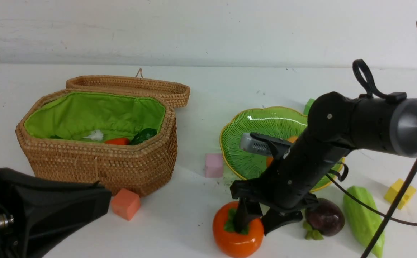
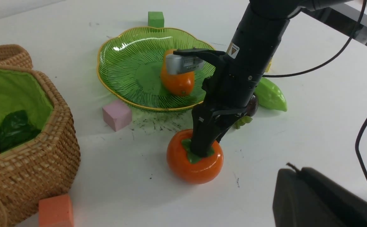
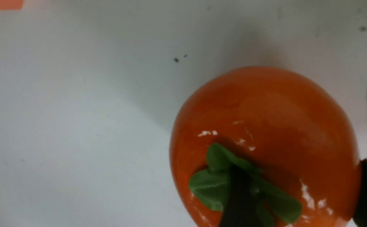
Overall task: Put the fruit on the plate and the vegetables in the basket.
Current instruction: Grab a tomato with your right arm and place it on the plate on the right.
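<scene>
The round orange persimmon (image 1: 237, 240) (image 2: 186, 167) (image 3: 265, 110) stands on the table in front of the plate (image 1: 262, 122) (image 2: 129, 63). My right gripper (image 1: 258, 224) (image 2: 211, 142) (image 3: 303, 201) is down on it with jaws apart: one finger lies on the green leaf cap, the other against the fruit's side. The mango (image 2: 177, 83) lies on the plate. The mangosteen (image 1: 326, 216) and the bitter gourd (image 1: 364, 215) lie right of the persimmon. In the basket (image 1: 97, 165) lie the carrot (image 1: 117, 141) and the white radish (image 1: 95, 135). My left gripper (image 1: 100, 200) (image 2: 292, 170) hovers shut and empty in front of the basket.
A pink cube (image 1: 214, 165) sits between basket and plate, a salmon cube (image 1: 125, 203) at the basket's front corner, a yellow cube (image 1: 400, 193) far right, a green cube (image 1: 308, 105) behind the plate. The basket lid (image 1: 129, 86) lies open behind it. Cables hang by the right arm.
</scene>
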Available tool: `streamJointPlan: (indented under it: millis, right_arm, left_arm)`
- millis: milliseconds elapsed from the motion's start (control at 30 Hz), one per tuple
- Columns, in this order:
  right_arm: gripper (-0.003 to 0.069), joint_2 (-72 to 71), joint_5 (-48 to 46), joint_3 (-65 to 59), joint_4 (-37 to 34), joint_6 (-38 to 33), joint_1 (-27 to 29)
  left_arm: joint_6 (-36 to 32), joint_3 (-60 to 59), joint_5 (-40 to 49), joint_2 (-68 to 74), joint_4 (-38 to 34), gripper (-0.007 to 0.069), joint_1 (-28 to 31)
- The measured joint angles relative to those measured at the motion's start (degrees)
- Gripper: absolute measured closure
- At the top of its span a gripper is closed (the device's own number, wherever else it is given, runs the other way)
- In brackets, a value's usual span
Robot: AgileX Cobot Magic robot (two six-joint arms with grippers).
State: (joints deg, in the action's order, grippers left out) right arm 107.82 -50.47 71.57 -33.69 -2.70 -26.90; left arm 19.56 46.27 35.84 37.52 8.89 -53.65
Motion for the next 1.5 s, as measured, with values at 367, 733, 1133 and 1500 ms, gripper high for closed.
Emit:
streamJointPlan:
  millis: [367,733,1133,1500]
  right_arm:
    - [0.0111,0.7,-0.4,-0.1,-1.6,-0.1,-0.1]
    - [0.007,2.5,0.8,0.2,-4.8,1.1,-1.8]
    - [0.0161,2.7,1.5,0.4,-5.8,-0.2,-2.2]
    - [0.0161,-8.9,-1.6,4.3,10.7,5.4,-1.8]
  left_arm:
    - [-0.1,0.0,0.0,0.0,-0.2,0.0634,0.0]
    - [-0.1,0.0,-0.9,0.0,-0.2,0.0634,0.0]
    - [-0.1,0.0,-1.5,0.0,-0.2,0.0633,0.0]
    - [-0.1,0.0,-2.3,0.0,1.5,0.0633,0.0]
